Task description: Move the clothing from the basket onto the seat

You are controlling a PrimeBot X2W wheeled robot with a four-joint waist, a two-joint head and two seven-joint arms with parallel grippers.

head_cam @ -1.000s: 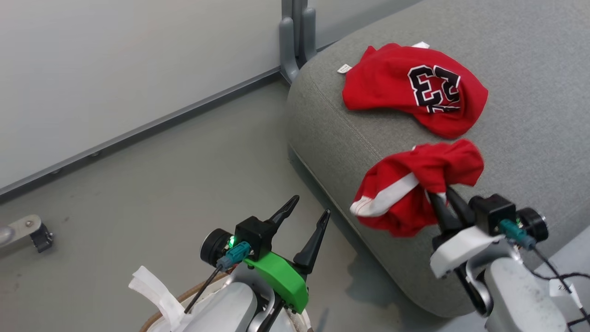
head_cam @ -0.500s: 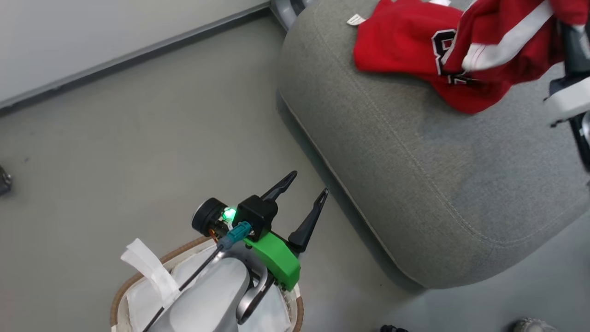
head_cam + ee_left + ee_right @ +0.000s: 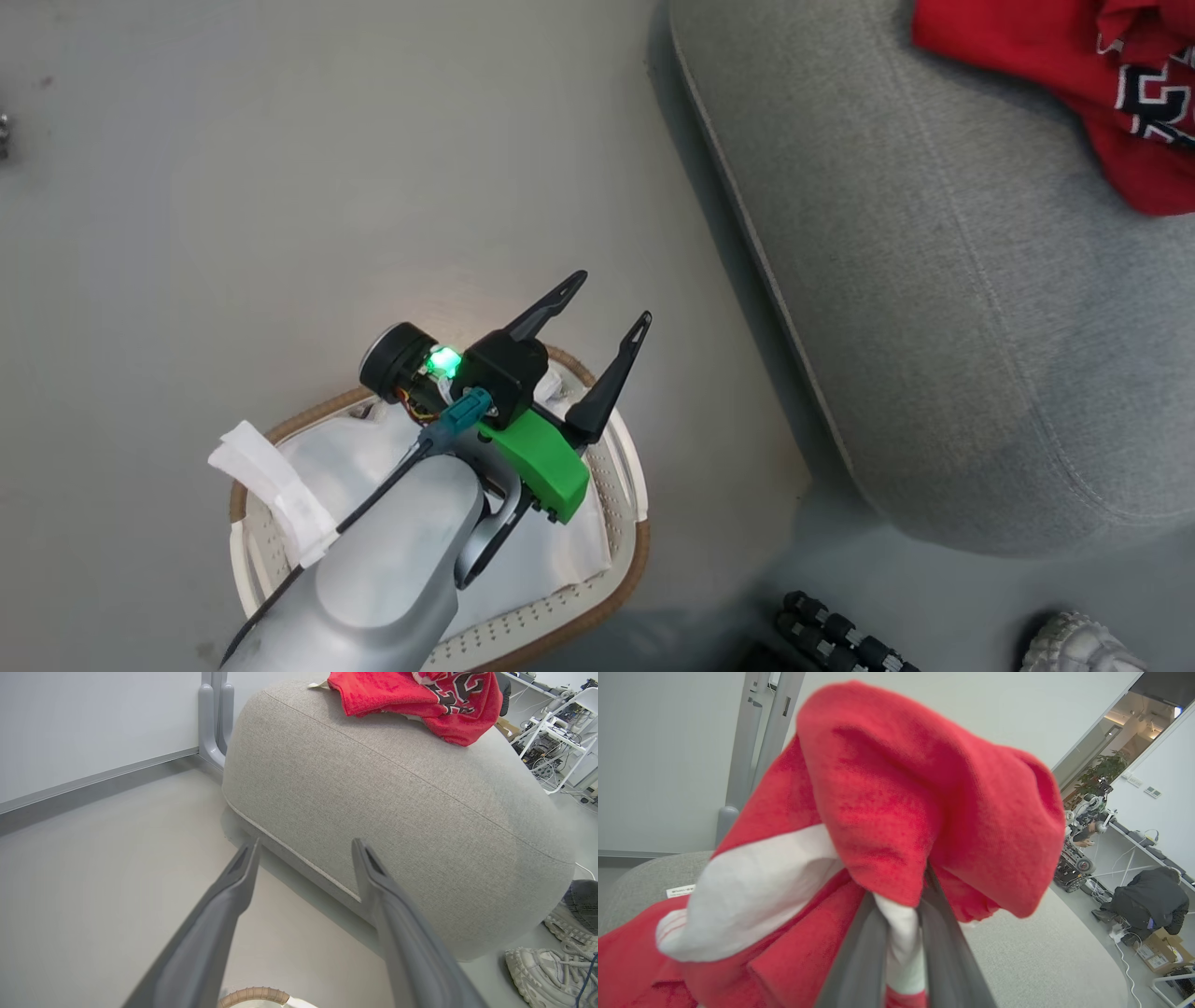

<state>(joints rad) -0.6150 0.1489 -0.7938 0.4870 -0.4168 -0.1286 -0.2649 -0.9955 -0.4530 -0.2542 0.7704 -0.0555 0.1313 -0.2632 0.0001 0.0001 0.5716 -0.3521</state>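
Saw grey seat (image 3: 980,327) across right of head frame, with red clothing (image 3: 1055,65) lying on it at the upper right corner. Noted white basket (image 3: 523,637) at lower centre, on the floor just beside the seat, with white liner (image 3: 560,551) inside. Found left pincer (image 3: 611,297) spread wide over basket's far rim, gripping nothing. Caught right pincer (image 3: 899,914) at bottom centre of its wrist frame, pinching second garment (image 3: 924,788), red with white stripe, above the seat.
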